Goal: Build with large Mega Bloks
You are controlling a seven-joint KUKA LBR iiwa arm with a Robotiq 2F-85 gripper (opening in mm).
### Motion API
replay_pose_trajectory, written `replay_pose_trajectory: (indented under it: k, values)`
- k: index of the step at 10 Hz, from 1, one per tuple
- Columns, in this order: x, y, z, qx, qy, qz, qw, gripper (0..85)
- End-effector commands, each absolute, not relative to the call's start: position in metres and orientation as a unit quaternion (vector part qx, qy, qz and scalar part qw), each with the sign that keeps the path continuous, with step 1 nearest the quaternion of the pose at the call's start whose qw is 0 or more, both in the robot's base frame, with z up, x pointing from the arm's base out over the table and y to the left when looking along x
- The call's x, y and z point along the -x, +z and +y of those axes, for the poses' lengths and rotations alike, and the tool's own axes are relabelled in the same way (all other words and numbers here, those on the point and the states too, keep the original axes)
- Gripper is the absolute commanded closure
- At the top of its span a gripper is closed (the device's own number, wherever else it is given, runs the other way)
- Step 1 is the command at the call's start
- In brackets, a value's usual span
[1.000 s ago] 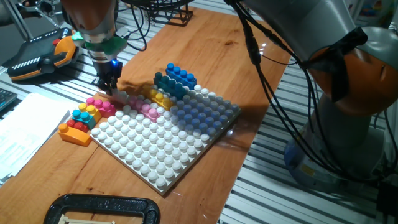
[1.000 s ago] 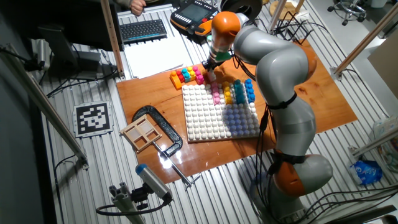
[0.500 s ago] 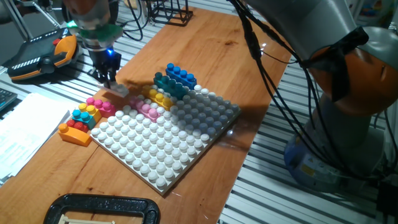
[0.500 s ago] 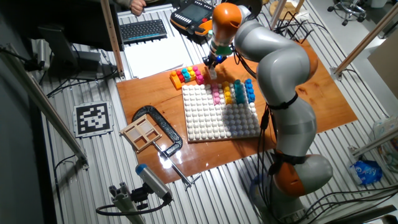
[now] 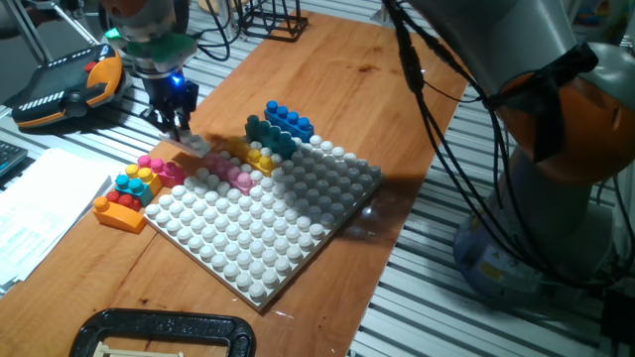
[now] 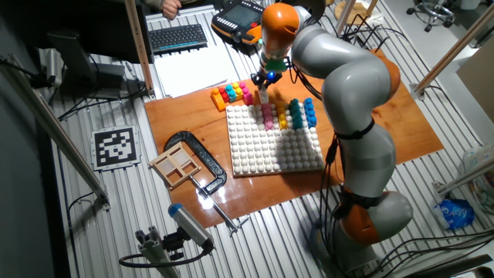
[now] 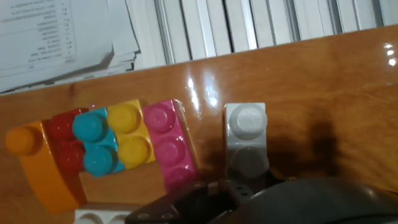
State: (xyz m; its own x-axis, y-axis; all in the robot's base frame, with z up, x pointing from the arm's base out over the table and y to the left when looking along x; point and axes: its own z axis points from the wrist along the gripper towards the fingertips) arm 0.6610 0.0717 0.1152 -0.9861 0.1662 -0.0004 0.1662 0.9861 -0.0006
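Two-finger gripper (image 5: 182,132) clenched on small grey studded plastic brick (image 7: 246,134), hanging above wood beside pink brick cluster (image 5: 159,167), short of white studded baseplate (image 5: 260,223). Shallow end grip: brick may tilt, miss studs.

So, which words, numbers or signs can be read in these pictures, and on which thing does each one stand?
No word or number is legible.
Printed papers: lines of text, too blurred to read.
Square tag on the slatted bench: a black and white coded pattern, no letters.
Keyboard: keys too small to read.
Bricks and white baseplate: no text visible.
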Motion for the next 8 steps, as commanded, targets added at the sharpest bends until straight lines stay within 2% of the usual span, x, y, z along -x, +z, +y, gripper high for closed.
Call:
replay_pose_trajectory:
  k: [1, 5, 8]
  values:
    - [-0.654, 0.116, 0.075, -0.086, -0.002, 0.996, 0.000, 85.0]
    - [-0.625, 0.109, 0.087, -0.105, 0.004, 0.994, 0.004, 85.0]
    - [-0.621, 0.108, 0.088, -0.111, 0.005, 0.994, 0.007, 85.0]
